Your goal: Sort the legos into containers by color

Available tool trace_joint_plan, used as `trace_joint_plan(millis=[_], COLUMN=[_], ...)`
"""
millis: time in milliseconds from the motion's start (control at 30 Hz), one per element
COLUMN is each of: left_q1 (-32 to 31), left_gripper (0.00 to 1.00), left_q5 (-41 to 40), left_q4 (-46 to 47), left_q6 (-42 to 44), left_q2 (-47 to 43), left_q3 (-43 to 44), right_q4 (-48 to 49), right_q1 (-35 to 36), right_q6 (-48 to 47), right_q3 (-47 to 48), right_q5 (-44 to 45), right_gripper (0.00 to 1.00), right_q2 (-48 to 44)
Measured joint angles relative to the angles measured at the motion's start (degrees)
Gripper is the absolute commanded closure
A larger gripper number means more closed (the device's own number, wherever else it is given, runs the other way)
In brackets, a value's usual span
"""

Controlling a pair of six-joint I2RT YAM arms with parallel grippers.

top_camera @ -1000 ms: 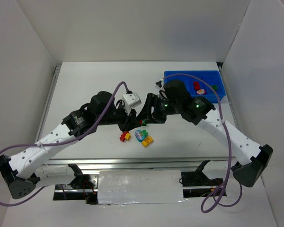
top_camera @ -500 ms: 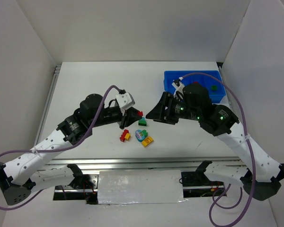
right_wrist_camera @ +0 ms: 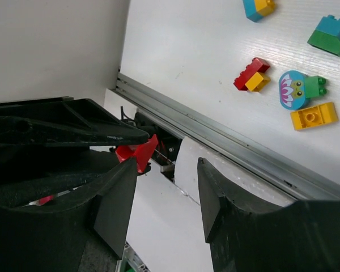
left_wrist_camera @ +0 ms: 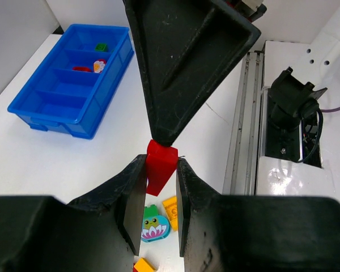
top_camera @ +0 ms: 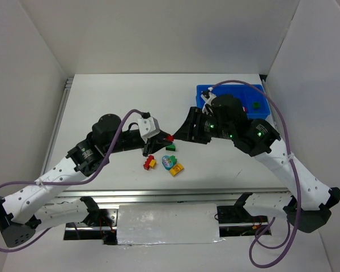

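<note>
My left gripper (left_wrist_camera: 160, 170) is shut on a red lego (left_wrist_camera: 160, 167), held above the table centre (top_camera: 170, 136). My right gripper (top_camera: 177, 135) faces it with its jaws apart. One of its black fingers (left_wrist_camera: 181, 68) touches the brick's far end. In the right wrist view the red lego (right_wrist_camera: 137, 153) sits at the tip of one finger, not between the two. The blue tray of containers (left_wrist_camera: 45, 107) holds a green lego (left_wrist_camera: 101, 47) and a red one (left_wrist_camera: 82, 69). The right arm partly hides the tray (top_camera: 254, 90) in the top view.
Loose legos lie on the table below the grippers: a green-and-blue one (top_camera: 171, 147), a red-and-yellow one (top_camera: 149, 163), a cyan flower piece (top_camera: 169, 161) and a yellow one (top_camera: 177, 169). A cyan-and-yellow piece (right_wrist_camera: 258, 8) lies apart. A metal rail (right_wrist_camera: 243, 150) runs along the near edge.
My right gripper pulled back, then came in leftward again until a fingertip met the red lego, its jaws narrowing. The left gripper kept its grip on the brick.
</note>
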Motion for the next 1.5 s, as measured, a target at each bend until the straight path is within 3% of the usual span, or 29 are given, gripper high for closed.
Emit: trace_joint_plan(millis=[400, 633, 733, 867, 900, 933, 1000, 1033, 1067, 1133, 1500], left_q1=[-0.55, -0.92, -1.01, -1.01, -1.01, -1.01, -1.01, -1.01, -1.01, -1.01, -1.03], left_gripper=[1.0, 1.0, 1.0, 0.97, 0.96, 0.9, 0.79, 0.66, 0.61, 0.01, 0.0], left_q5=[0.9, 1.38, 1.36, 1.11, 0.92, 0.79, 0.33, -0.04, -0.37, -0.79, -6.16], left_q4=[-0.92, -0.81, -0.94, -1.01, -1.07, -1.18, -1.22, -1.27, -1.29, -1.49, -2.36], left_q6=[0.0, 0.0, 0.0, 0.0, 0.02, 0.0, -0.07, -0.07, -0.2, -0.31, -2.16], left_q2=[1.09, 1.88, 1.92, 1.95, 1.97, 1.99, 2.03, 2.14, 2.29, 2.86, 5.46], left_q3=[0.0, 0.02, 0.02, 0.02, 0.02, 0.02, 0.02, 0.02, 0.04, 0.26, 1.57], right_q4=[0.74, 1.05, 1.44, 1.18, 1.03, 0.94, 0.94, 0.92, 0.87, 0.81, 2.78], right_q1=[2.49, 3.39, 3.61, 3.69, 3.69, 3.69, 3.69, 3.69, 3.69, 3.69, 3.08], right_q6=[-2.1, -2.8, -3.1, -3.67, -3.69, -3.8, -3.8, -3.85, -3.96, -4.15, -4.79], right_q3=[0.09, 0.72, 0.81, 0.81, 0.83, 0.83, 0.92, 1.01, 1.07, 1.07, -1.29], right_q5=[-1.77, -1.77, -1.79, -1.46, -1.11, -1.09, -0.83, -0.74, -0.63, -0.33, -0.26], right_gripper=[0.46, 0.52, 0.58, 0.9, 0.92, 1.0, 1.0, 1.0, 1.0, 1.0, 1.0], right_q2=[1.51, 2.84, 3.17, 3.32, 3.39, 3.41, 3.58, 3.72, 3.87, 4.13, 4.35])
